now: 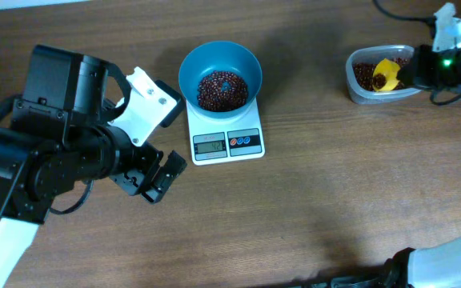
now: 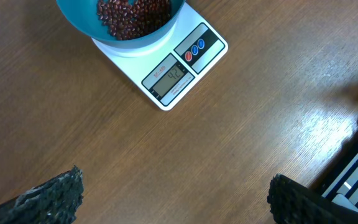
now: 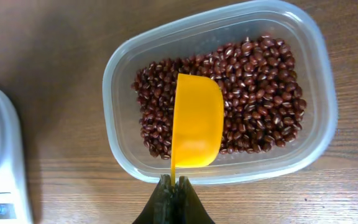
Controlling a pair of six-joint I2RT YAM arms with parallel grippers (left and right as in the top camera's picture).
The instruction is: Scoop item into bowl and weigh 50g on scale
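The teal-blue bowl [image 1: 219, 68] stands on the white scale [image 1: 226, 144] and holds a heap of red-brown beans [image 1: 221, 90]. In the left wrist view the bowl [image 2: 79, 23] and scale [image 2: 178, 74] show at the top, and the display reads about 42. More beans [image 3: 253, 81] lie in a clear tub [image 3: 123, 74] at the far right [image 1: 358, 90]. My right gripper [image 3: 174, 186] is shut on the handle of a yellow scoop [image 3: 196, 127], whose cup is over the tub's beans. My left gripper [image 2: 176, 199] is open and empty over bare table, left of the scale [image 1: 152, 178].
The wooden table [image 1: 334, 184] carries the scale and tub. Black cables [image 1: 454, 94] run by the right arm at the far right edge. A white arm part [image 1: 446, 260] lies at the bottom right.
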